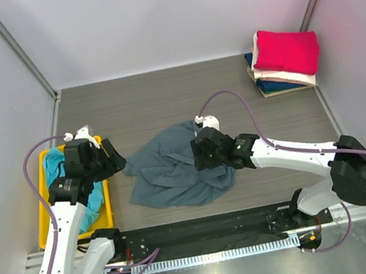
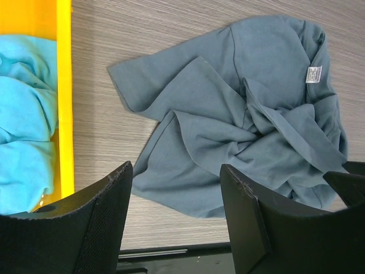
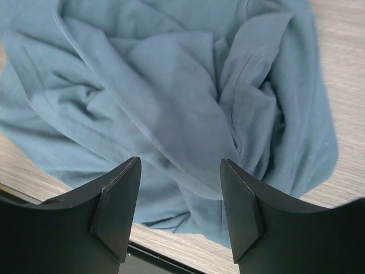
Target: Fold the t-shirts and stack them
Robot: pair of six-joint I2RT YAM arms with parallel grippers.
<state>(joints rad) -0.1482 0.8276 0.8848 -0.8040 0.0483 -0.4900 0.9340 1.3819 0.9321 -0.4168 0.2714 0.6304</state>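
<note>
The slate grey-blue t-shirt (image 1: 175,170) lies crumpled in the middle of the table; it also shows in the left wrist view (image 2: 245,125) and the right wrist view (image 3: 171,97). The teal t-shirt (image 1: 58,174) lies bunched in the yellow bin, also in the left wrist view (image 2: 23,131). Folded crimson (image 1: 286,50), cream (image 1: 294,77) and navy (image 1: 274,84) t-shirts are stacked at the back right. My left gripper (image 2: 177,200) is open and empty, above the shirt's left edge. My right gripper (image 3: 179,197) is open and empty, just above the shirt's right side.
The yellow plastic bin (image 1: 106,201) stands at the left edge, also in the left wrist view (image 2: 64,97). White walls close the table on three sides. A black rail (image 1: 206,228) runs along the near edge.
</note>
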